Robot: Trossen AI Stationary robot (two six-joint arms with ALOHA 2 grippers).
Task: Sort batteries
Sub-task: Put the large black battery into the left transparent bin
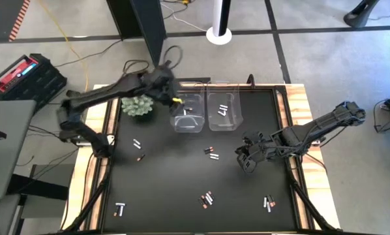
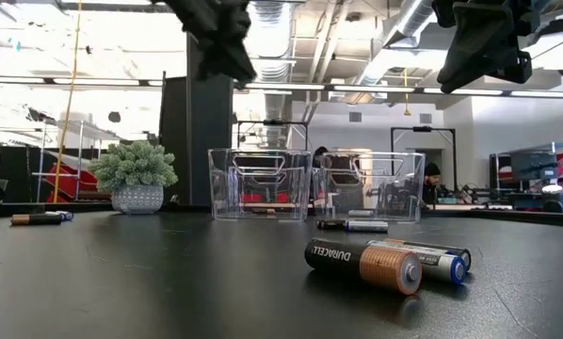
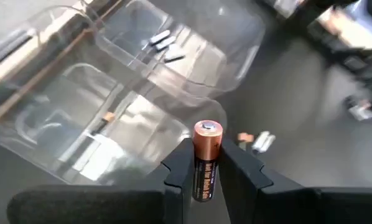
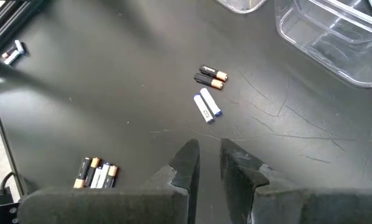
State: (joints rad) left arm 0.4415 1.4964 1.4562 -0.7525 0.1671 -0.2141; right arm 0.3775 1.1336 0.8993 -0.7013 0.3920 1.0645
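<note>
My left gripper hangs above the left clear bin and is shut on a black and copper battery. The right clear bin holds a few white batteries. The left bin holds a dark, copper-ended one. My right gripper hovers over the mat's right part, fingers a narrow gap apart and empty. Loose batteries lie flat on the black mat. My left gripper pinches the battery's black body between its two fingers. The battery lies along the fingers, and its copper end sticks out past the fingertips. It is lifted clear, above the left bin.
A small potted plant stands left of the bins, close to my left arm. In the right wrist view, a dark pair, a white pair and a mixed cluster lie ahead of my right gripper. Wooden table edges frame the mat.
</note>
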